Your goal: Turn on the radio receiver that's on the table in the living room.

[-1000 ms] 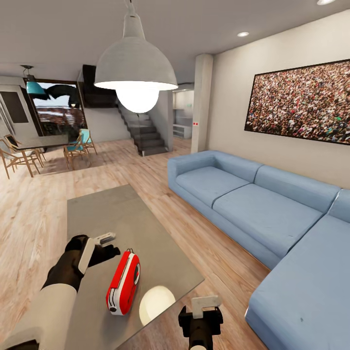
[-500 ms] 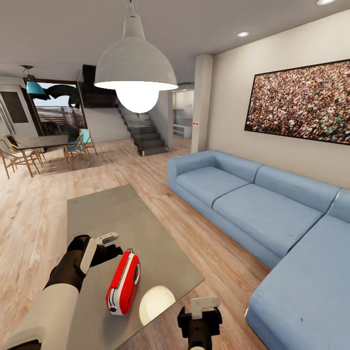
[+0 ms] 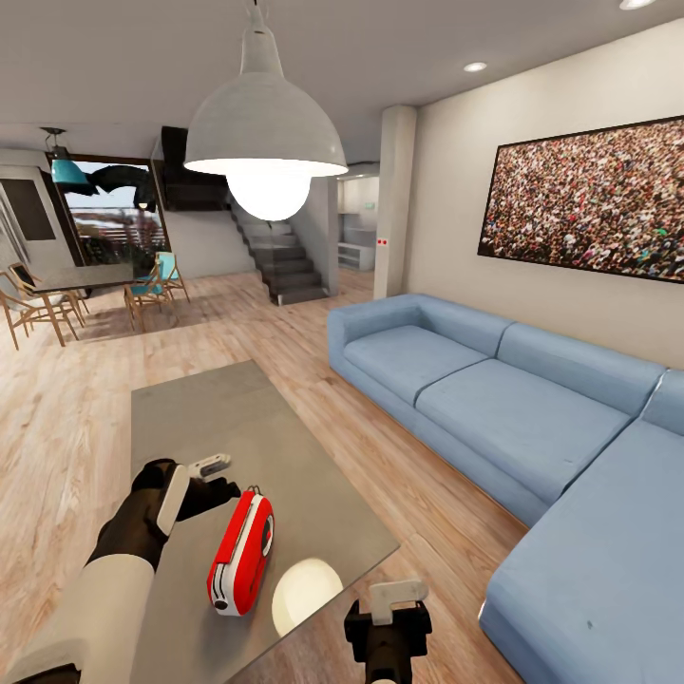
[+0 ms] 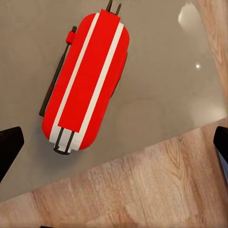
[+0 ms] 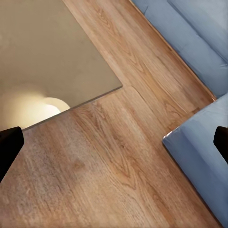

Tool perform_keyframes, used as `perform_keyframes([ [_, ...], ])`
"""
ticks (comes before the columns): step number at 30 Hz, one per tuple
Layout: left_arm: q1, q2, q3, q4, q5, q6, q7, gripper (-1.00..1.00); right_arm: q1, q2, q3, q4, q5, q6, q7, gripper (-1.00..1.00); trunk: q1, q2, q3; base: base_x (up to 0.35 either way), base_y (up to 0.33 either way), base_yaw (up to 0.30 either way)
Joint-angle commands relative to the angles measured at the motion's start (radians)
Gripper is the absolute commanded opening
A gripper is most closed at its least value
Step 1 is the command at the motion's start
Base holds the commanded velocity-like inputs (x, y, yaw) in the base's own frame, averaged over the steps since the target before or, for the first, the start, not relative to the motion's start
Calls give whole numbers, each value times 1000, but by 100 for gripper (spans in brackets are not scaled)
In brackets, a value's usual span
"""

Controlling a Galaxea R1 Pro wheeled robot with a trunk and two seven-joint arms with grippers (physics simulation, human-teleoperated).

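**Sofa, lamp and dining corner around the room**

A blue L-shaped sofa (image 3: 494, 399) runs along the beige wall under a large crowd photo (image 3: 584, 201). A white dome pendant lamp (image 3: 265, 128) hangs in front with its round bulb lit. Light wood floor (image 3: 57, 418) stretches back to a dark staircase (image 3: 275, 256) and a dining table (image 3: 81, 277) with wooden chairs (image 3: 28, 309). A teal pendant (image 3: 68, 169) hangs there.

No legible text or signs
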Motion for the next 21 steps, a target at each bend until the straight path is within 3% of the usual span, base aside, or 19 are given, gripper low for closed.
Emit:
perform_keyframes([
  [1,0,0,0,0,0,0,0,100,0,0,0,0,0,0,0,100,0,0,0,0,0,0],
  [21,0,1,1,0,-1,0,0,100,0,0,0,0,0,0,-1,100,0,0,0,0,0,0],
])
